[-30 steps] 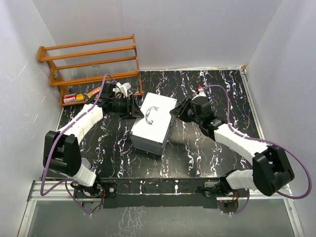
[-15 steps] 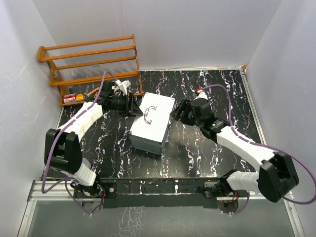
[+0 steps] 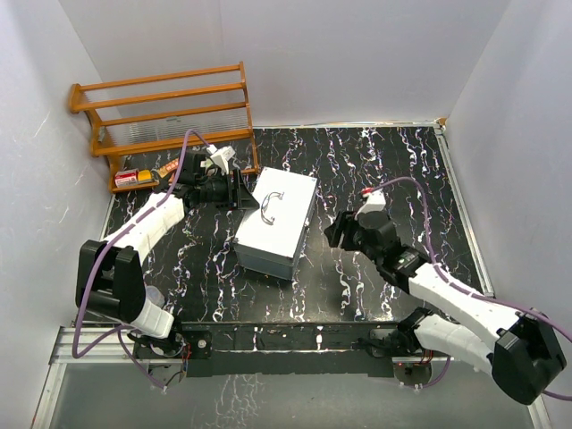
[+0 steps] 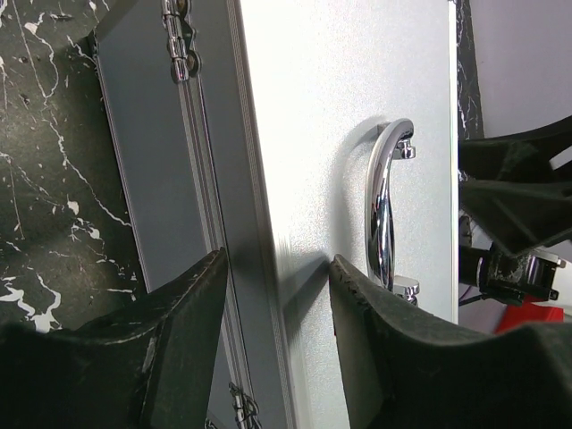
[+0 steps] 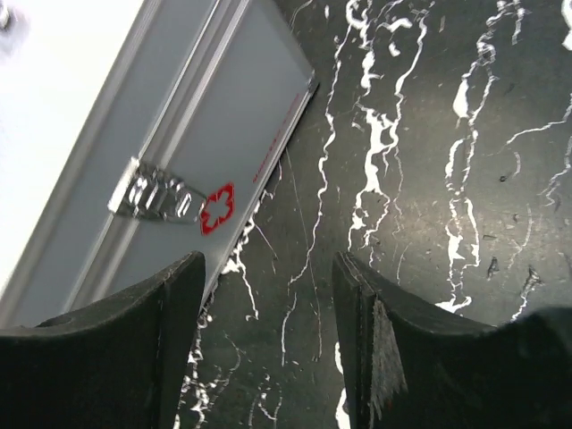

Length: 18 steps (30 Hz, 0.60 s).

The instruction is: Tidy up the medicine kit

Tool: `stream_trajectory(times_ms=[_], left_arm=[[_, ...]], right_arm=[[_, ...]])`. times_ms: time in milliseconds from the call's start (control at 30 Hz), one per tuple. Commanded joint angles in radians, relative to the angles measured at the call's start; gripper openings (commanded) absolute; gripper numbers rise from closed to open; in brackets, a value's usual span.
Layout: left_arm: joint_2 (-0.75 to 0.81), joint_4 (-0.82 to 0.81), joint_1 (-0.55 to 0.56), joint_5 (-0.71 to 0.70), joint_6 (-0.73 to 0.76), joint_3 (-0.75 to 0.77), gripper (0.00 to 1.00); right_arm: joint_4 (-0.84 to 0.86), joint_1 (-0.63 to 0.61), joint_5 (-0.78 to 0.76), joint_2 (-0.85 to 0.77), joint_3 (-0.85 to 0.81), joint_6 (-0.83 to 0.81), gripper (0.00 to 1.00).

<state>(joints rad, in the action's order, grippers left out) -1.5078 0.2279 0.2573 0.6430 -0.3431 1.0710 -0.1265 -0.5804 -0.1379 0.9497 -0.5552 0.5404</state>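
Observation:
The medicine kit (image 3: 277,223) is a closed white metal box with a chrome handle (image 3: 273,207), lying in the middle of the table. My left gripper (image 3: 241,192) is at the middle of its left edge. In the left wrist view the open gripper (image 4: 277,295) straddles the edge where the box top (image 4: 340,107) meets its side, next to the handle (image 4: 384,214). My right gripper (image 3: 340,234) is open and empty over bare table, right of the box. The right wrist view shows this gripper (image 5: 268,304) beside the box side (image 5: 206,116), with its latch (image 5: 156,198) and red cross (image 5: 217,210).
A wooden rack (image 3: 170,116) stands at the back left. A small red and white box (image 3: 128,179) and a tube (image 3: 165,170) lie at its foot. White walls close in the black marbled table (image 3: 384,170).
My right gripper has drawn back from the box's right side, toward the near right. My left gripper has shifted slightly at the middle of the box's left edge.

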Motion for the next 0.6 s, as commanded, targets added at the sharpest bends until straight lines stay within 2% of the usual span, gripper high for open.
stream_trajectory(times_ms=[0, 133, 267, 567], left_arm=[[-0.008, 0.064, 0.002, -0.108, 0.044, -0.056, 0.47], [-0.007, 0.026, 0.001, -0.096, 0.022, -0.074, 0.47], [-0.014, 0.022, 0.002, -0.092, 0.010, -0.076, 0.47], [-0.010, 0.023, 0.002, -0.112, 0.003, -0.079, 0.45]], right_arm=[[0.295, -0.100, -0.128, 0.028, 0.082, -0.132, 0.55], [0.519, -0.200, -0.178, 0.095, 0.157, -0.276, 0.53], [0.662, -0.272, -0.249, 0.175, 0.197, -0.402, 0.53], [0.896, -0.287, -0.237, 0.312, 0.255, -0.496, 0.55]])
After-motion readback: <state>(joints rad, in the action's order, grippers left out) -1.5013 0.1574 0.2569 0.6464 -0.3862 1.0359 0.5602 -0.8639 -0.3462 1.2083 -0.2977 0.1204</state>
